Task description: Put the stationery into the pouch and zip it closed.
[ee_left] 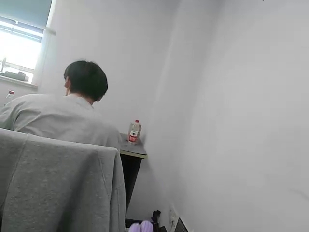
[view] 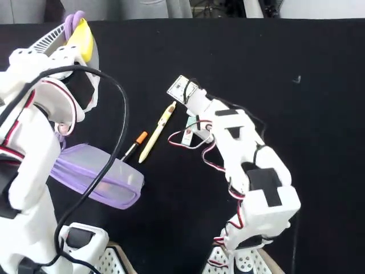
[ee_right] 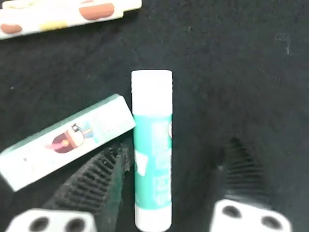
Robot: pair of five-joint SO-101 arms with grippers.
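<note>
Right gripper point(ee_right: 177, 150) sat open, glue stick point(ee_right: 152, 145) lying lengthwise between its jaws, eraser point(ee_right: 67, 140) maybe touching one jaw.

Right end effector point(ee_right: 177, 147) pointing down, fingers point(ee_right: 94, 181) spread; left arm point(view: 34, 114) high, wrist upturned.

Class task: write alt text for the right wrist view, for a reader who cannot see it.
A white-and-teal glue stick lies on the black table between the open jaws of the right gripper, not yet gripped. A rectangular eraser lies slantwise beside it, and a patterned pen lies farther off.
</note>
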